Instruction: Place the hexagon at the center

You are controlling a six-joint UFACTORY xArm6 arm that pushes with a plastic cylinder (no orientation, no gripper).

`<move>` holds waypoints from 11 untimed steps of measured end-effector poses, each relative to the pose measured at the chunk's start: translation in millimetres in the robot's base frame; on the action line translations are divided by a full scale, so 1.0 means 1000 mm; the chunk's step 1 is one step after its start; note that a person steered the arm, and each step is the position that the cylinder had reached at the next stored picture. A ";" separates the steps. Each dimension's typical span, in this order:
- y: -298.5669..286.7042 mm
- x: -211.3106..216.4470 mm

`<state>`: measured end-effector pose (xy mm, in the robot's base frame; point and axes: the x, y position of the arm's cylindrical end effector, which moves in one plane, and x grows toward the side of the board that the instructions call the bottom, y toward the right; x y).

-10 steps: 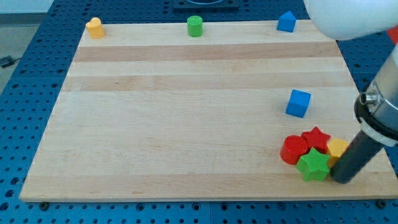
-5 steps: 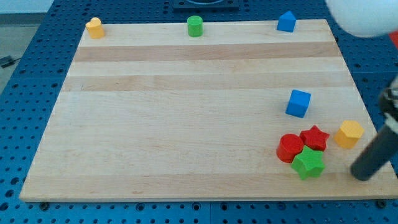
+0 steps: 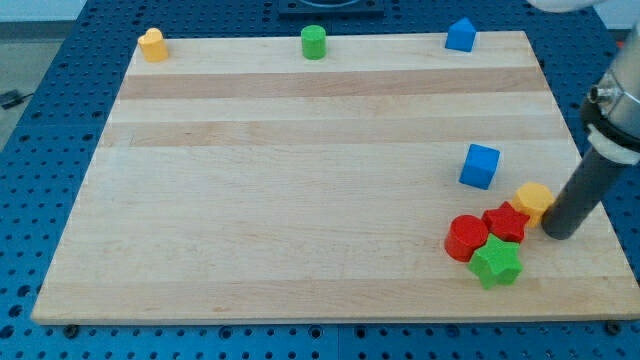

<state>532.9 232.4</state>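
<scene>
No pincer here, so nothing opens or holds: just a straight dark rod, and my tip presses right against the view's-right side of the yellow hexagon. That glossy hexagon sits low on the board's right, touching the red star at its lower left. Left of the star, a rounded red block; below the star, a green star. Above the star, a blue cube, apart. Far above the star, along the top edge: a blue block, a green cylinder, a yellow block. Pale striped wooden board, smooth, on a blue perforated bench.
</scene>
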 end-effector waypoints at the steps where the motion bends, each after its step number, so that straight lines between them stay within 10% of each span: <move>1: 0.004 -0.025; 11: -0.240 -0.147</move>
<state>385.8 -7.8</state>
